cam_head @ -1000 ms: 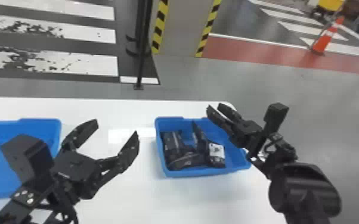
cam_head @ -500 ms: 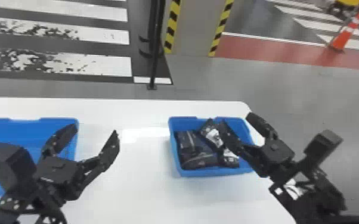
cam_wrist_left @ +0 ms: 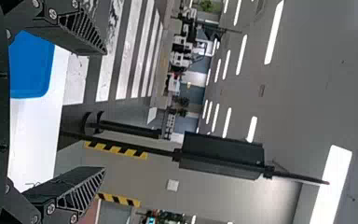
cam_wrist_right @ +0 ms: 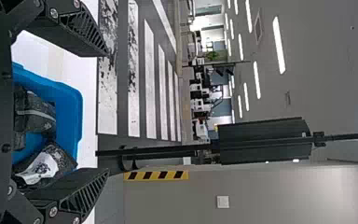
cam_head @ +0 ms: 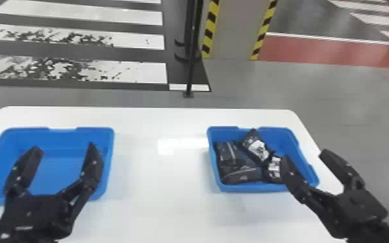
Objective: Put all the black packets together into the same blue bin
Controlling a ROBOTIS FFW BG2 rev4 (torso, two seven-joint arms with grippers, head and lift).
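Observation:
In the head view my left gripper [cam_head: 64, 152] stands open in front of and over the left blue bin [cam_head: 110, 161], with nothing between its fingers. My right gripper [cam_head: 307, 155] is open at the right bin's near right corner, one finger over that bin. Several black packets lie together in the right blue bin [cam_head: 215, 174]; one packet [cam_head: 256, 147] with a white label rests slanted on top. In the left wrist view, the left gripper [cam_wrist_left: 105, 111] is open. In the right wrist view, the right gripper [cam_wrist_right: 108, 112] is open, with a labelled packet [cam_wrist_right: 44, 165] beyond it.
Both bins stand on a white table [cam_head: 158, 200], with a bare stretch between them. Past its far edge are a black pole [cam_head: 191, 64] and a pillar [cam_head: 236, 29] with yellow and black stripes.
The labelled packet, hanging near the right gripper before, now lies in the right bin, let go. The right gripper has drawn back toward the right. The head view has shifted, showing more of the left bin.

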